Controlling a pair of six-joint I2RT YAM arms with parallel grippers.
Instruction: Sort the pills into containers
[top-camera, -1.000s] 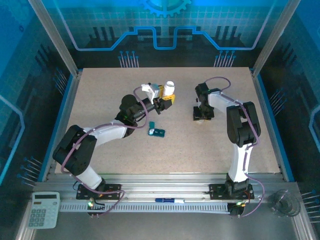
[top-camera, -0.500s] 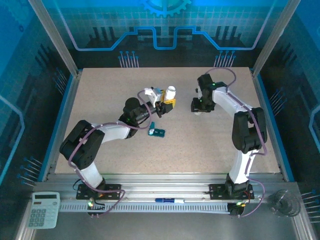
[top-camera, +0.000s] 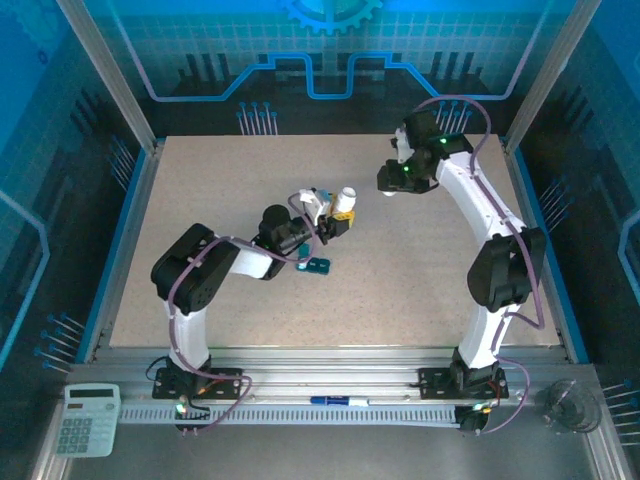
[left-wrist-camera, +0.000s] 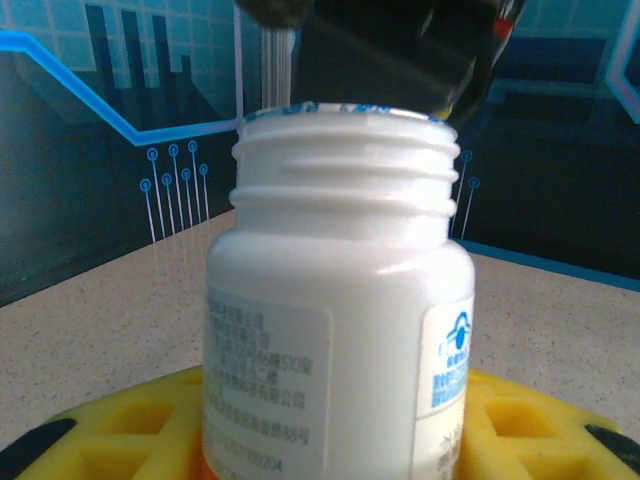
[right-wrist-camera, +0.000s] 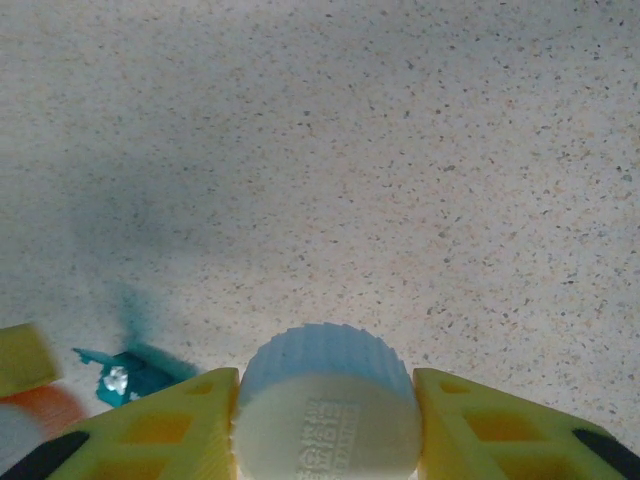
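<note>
Currently clamping an open white bottle (left-wrist-camera: 340, 330) in left gripper (top-camera: 335, 214) (teal pill box (top-camera: 316, 265) near); pinching ribbed cap (right-wrist-camera: 328, 400) in right gripper (top-camera: 388, 180).

Cool blue light tints the enclosure; the worktop (top-camera: 400, 290) sits evenly bright under soft shadows. Glare streaks the close white bottle (left-wrist-camera: 340, 330), and the near cap (right-wrist-camera: 328, 410) looks blurred, I think.
</note>
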